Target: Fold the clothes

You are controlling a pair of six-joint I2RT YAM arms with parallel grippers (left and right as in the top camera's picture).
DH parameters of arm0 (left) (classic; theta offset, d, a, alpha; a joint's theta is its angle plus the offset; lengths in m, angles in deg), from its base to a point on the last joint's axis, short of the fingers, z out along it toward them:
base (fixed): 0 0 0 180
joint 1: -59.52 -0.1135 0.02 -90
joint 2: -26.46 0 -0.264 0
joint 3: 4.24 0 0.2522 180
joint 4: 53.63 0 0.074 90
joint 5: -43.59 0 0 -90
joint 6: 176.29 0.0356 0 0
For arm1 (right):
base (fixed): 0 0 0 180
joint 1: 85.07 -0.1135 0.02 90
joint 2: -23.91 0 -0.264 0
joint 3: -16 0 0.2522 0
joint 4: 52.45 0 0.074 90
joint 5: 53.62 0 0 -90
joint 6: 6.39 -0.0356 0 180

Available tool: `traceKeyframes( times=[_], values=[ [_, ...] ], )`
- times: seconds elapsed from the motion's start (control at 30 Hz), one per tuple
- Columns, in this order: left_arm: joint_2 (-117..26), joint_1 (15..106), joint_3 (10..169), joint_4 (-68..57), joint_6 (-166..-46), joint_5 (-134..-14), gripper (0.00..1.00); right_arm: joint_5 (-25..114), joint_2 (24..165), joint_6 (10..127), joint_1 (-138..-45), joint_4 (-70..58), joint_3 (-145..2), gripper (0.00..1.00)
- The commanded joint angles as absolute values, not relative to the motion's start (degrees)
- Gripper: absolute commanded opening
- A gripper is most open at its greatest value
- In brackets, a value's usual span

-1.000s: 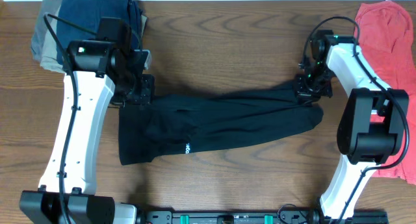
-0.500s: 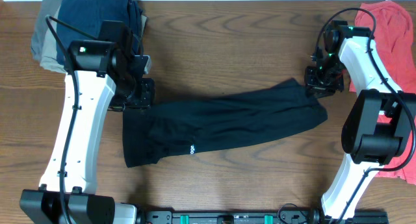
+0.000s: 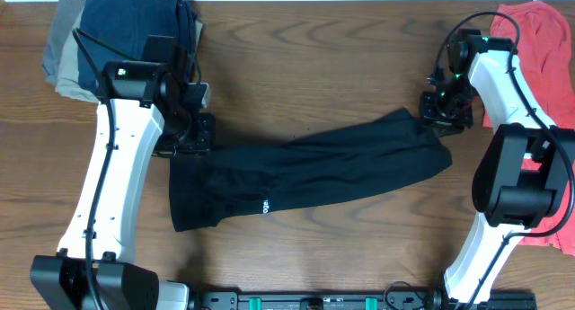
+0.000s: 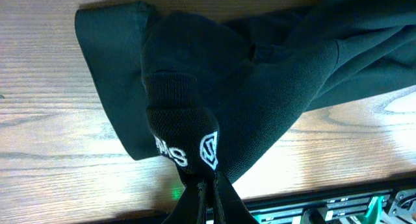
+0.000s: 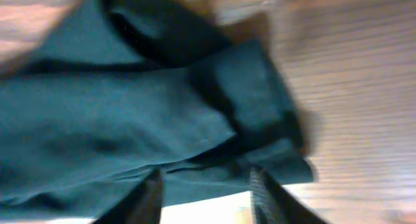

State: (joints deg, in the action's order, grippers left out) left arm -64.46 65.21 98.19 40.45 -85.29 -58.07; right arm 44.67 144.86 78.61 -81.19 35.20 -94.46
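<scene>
Nearest the arm bases, on the wooden table point(image 3: 314, 265): the wide left end of the black garment point(image 3: 305, 171), partly lifted off the table by the left gripper, with a small white print point(image 3: 263, 205) close to its lower edge. From there stretched lengthwise across the middle of the table, slanting gently away toward the right and narrowing at that end. At the upper-left corner of the cloth, left gripper point(image 4: 209, 182) clamped tight on a bunched fold, fabric draped away from the pinch on both sides. At the opposite end, right gripper point(image 5: 205, 175) with fingers spread apart, poised over the folded hem at the garment's far-right tip; contact with the cloth impossible to tell through the blur. Against a second ago: right gripper now farther right and slightly farther back, the garment's right end drawn out with it, the gathered ridge along the top edge flatter, the whole piece longer and straighter. Against half a second ago: little change, the left arm sitting marginally lower and to the right, the right gripper now opened and slightly higher. Farther back, in the far-left corner, a folded stack point(image 3: 126, 27) with dark blue on top and grey beneath, well apart from the black cloth. In the far-right corner, a red garment point(image 3: 539, 49) lying loose, partly behind the right arm.
</scene>
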Motion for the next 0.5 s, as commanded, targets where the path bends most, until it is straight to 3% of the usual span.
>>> traceKeyframes(
  times=[0.0, 0.17, 0.47],
  values=[
    [-64.48, 65.13, 98.08, 40.03, -86.17, -57.81, 0.06, 51.67, 144.24, 81.13, -82.74, 35.00, -94.16, 0.57],
    [-64.48, 65.13, 98.08, 39.94, -86.14, -57.81, 0.06, 51.62, 144.24, 80.60, -86.26, 33.43, -90.70, 0.67],
    [-64.48, 65.11, 98.08, 39.29, -86.12, -57.81, 0.06, 56.59, 144.24, 75.47, -87.87, 26.96, -84.65, 0.66]
  ],
)
